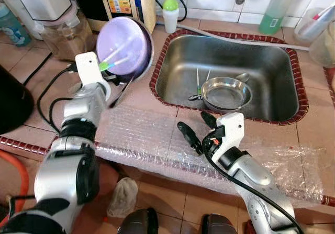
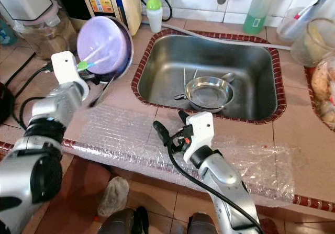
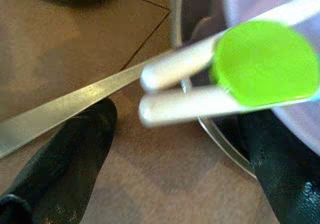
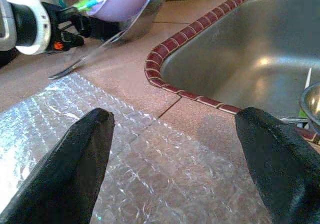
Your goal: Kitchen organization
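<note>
My left gripper is up over the tiled counter to the left of the sink, at the lower rim of a metal bowl that stands tilted on edge, its open side facing me. A purple bowl sits nested inside it, and white chopsticks with a green tip lie across the purple one's lower left. My left wrist camera shows my two fingers spread wide, one on each side of the metal rim, with the chopstick ends and the green tip between them; whether either finger touches the bowl I cannot tell. A flat metal utensil handle slants down from the bowls toward the counter, passing just beside my left finger.

My right gripper hovers low over the sheet of bubble wrap laid along the front edge of the counter, just in front of the sink's red-tiled rim. Its fingers are spread apart and hold nothing.

In the sink rests a round steel pan, with a spoon and thin sticks beside it. The tilted bowls are well to the left of my right gripper.
</note>
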You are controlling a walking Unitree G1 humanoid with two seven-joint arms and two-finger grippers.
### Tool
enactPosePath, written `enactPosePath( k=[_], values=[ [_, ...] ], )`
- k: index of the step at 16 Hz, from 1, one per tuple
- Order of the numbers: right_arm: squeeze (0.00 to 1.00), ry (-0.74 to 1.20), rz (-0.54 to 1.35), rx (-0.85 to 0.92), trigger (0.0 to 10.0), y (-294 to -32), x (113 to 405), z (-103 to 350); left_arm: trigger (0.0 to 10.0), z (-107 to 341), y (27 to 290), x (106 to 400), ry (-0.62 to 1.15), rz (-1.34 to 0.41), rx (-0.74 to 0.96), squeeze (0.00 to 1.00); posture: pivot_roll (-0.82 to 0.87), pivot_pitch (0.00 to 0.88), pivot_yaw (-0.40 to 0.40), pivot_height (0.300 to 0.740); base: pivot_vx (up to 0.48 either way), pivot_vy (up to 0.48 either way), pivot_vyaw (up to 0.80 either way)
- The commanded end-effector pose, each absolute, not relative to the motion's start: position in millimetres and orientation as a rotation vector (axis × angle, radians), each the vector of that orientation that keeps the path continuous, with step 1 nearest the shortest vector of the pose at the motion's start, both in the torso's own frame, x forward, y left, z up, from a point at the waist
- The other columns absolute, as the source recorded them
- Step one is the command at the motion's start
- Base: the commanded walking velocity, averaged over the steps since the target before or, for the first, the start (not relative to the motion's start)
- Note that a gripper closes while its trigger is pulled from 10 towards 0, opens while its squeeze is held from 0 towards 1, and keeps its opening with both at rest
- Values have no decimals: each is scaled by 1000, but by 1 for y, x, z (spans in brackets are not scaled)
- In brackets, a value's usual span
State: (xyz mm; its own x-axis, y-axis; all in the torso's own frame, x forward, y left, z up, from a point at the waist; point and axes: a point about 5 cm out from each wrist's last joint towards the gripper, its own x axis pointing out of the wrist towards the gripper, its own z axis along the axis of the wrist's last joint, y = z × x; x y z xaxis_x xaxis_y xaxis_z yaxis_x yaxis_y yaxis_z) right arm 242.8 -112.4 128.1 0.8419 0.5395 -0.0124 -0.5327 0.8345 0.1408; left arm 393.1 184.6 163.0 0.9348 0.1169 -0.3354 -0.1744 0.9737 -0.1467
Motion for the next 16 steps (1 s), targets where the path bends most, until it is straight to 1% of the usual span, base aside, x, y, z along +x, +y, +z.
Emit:
enactPosePath(
  k=[1, 5, 12, 16],
  values=[
    [0, 52, 587, 139, 10000, -109, 243, 128, 10000, 151, 189, 387, 396, 158, -165, 0, -78, 117, 121, 740, 0, 0, 0],
    [0, 47, 589, 138, 10000, -108, 246, 126, 10000, 160, 187, 377, 388, 137, -130, 0, -61, 109, 125, 740, 0, 0, 0],
    [0, 27, 586, 137, 10000, -103, 255, 125, 10000, 174, 194, 357, 361, 147, -64, 0, -27, 84, 132, 740, 0, 0, 0],
    [0, 16, 587, 136, 10000, -101, 261, 126, 10000, 189, 191, 349, 324, 137, -45, 0, -11, 72, 128, 740, 0, 0, 0]
  ],
)
